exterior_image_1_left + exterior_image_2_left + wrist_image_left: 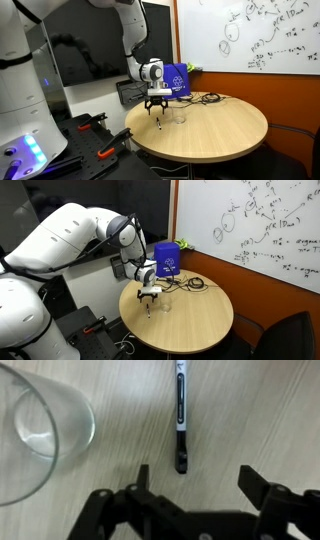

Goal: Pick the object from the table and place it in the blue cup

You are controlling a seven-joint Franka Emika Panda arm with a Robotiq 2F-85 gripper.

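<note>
Gripper [197, 488]: jaws wide, empty, poised over pen [181, 415] | Pen: flat on table [225, 125] near the robot-side edge, just beside clear glass [40, 430], untouched | Progress: none secured; grasp, lift and placing all remain.

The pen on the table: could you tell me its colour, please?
The pen is black and white, clearest in the wrist view.

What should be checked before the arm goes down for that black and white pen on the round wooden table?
1. Gripper open: ok, fingers apart, nothing held.
2. Black and white pen lined up: ok, its near end sits at the gap between the fingers in the wrist view.
3. Clear glass cup out of the way: ok, beside the pen, not touching.
4. Cup is blue as wanted: not ok, it is clear.
5. Height above round wooden table: ok, fingers a short way above it.
</note>
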